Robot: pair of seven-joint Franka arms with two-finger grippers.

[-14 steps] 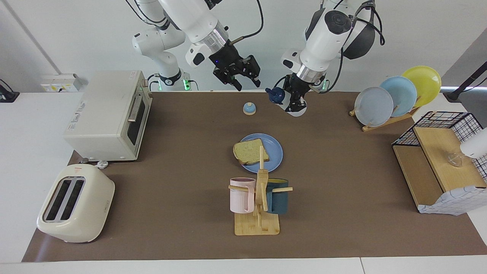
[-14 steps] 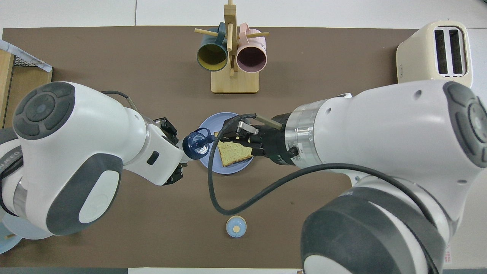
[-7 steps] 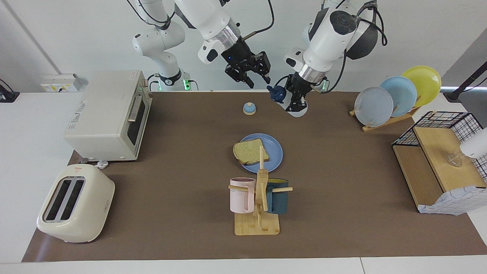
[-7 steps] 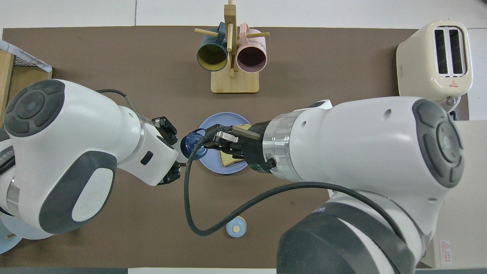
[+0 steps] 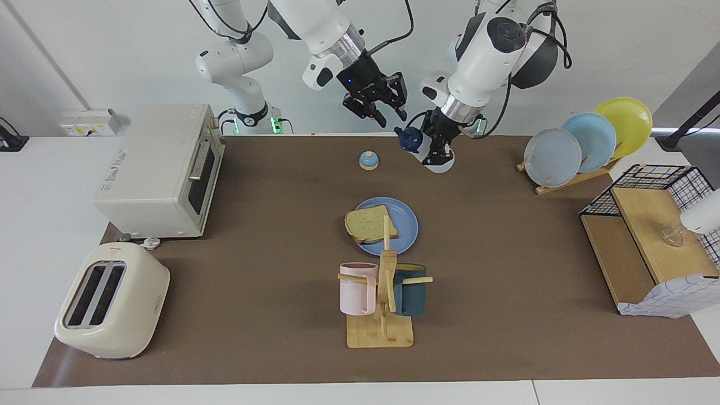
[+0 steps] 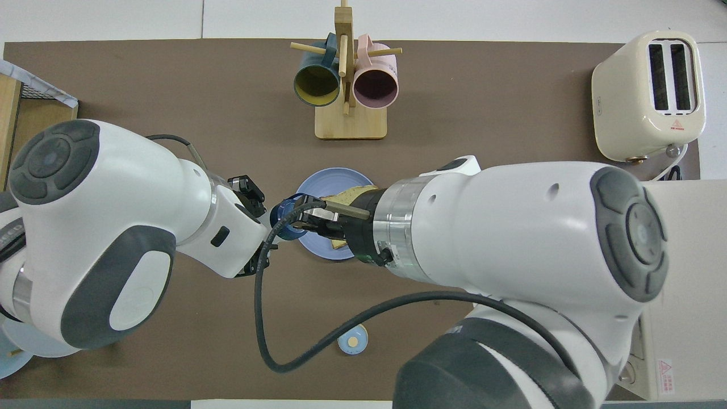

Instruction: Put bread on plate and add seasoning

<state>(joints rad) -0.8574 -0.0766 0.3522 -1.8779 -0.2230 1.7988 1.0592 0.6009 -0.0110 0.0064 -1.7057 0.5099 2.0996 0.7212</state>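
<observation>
Already plated: bread on plate, so seasoning step. Left gripper clamped on seasoning, at plate's twelve o'clock in the facing view; right gripper part-open, empty. Next, probably uncapping, then carrying over bread and tipping.

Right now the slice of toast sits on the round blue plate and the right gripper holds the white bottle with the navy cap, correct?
Wrong arm. The left gripper holds the white bottle with the navy cap, as the facing view shows. The slice of toast does sit on the round blue plate.

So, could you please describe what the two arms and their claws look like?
Both arms are glossy white with dark grey round joint caps and a silver ring at each wrist. The right claw and left claw are black, and loose black cables run along each arm.
</observation>
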